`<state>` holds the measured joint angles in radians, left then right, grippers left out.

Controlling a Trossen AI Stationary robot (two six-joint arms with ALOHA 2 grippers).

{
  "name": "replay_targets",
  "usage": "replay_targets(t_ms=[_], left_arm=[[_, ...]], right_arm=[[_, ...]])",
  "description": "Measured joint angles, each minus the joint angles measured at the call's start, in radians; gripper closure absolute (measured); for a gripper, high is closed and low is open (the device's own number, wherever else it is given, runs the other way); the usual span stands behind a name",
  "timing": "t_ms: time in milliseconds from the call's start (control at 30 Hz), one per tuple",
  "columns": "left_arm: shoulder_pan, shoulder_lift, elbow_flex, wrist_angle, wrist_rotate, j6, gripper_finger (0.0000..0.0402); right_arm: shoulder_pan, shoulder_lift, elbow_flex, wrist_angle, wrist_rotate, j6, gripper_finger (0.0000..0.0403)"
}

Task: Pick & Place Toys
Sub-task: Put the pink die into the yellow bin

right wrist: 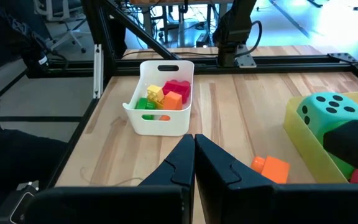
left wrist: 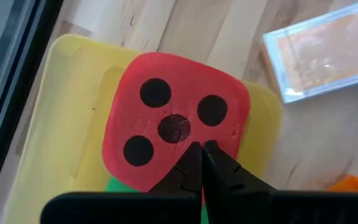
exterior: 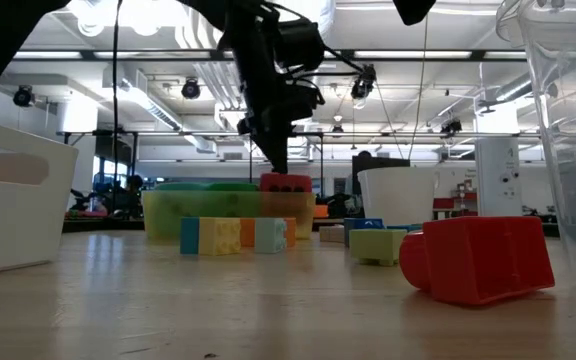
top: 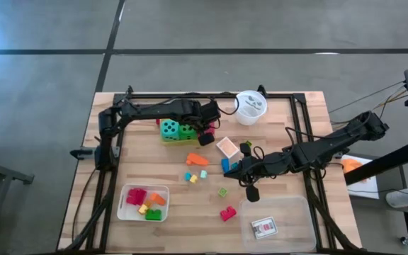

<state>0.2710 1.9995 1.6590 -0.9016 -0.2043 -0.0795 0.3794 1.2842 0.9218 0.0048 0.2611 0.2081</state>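
Observation:
A red die (left wrist: 166, 106) with black dots sits in the yellow tray (left wrist: 73, 130), next to a green die (top: 187, 130) and a teal die (top: 168, 127). My left gripper (left wrist: 201, 148) is shut and stands right over the red die's top face, pointing steeply down; in the low view its tip (exterior: 278, 165) comes down to the die (exterior: 285, 186). My right gripper (right wrist: 194, 142) is shut on nothing and hovers over the middle of the table (top: 231, 170), beside a blue block (top: 225, 163). My left gripper meets the red die's top face beside its middle dot (left wrist: 180, 132) with its shut fingertips, coming from above at a steep slant. The die stays upright in the yellow tray. I cannot tell whether the tips press on it or only touch it.
Loose blocks lie mid-table: orange (top: 197, 159), green (top: 222, 192), red (top: 227, 212). A white tray (top: 123, 202) of blocks stands near left and a clear tray (top: 299, 212) with a card near right. Also here: a round white cup (top: 250, 106) at the far edge and a small clear box (top: 227, 146).

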Motion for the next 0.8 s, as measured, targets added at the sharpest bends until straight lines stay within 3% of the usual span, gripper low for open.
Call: replay_targets(t_ms=[333,800], left_arm=[[0.010,-0.003,-0.062,0.044,0.028,0.000,0.0401],[0.013,-0.038,-0.017,0.045,0.037,0.001,0.0401]], right_arm=[[0.000,0.000,0.000,0.000,0.000,0.000,0.0394],[-0.001,0.000,0.000,0.000,0.000,0.000,0.0394]])
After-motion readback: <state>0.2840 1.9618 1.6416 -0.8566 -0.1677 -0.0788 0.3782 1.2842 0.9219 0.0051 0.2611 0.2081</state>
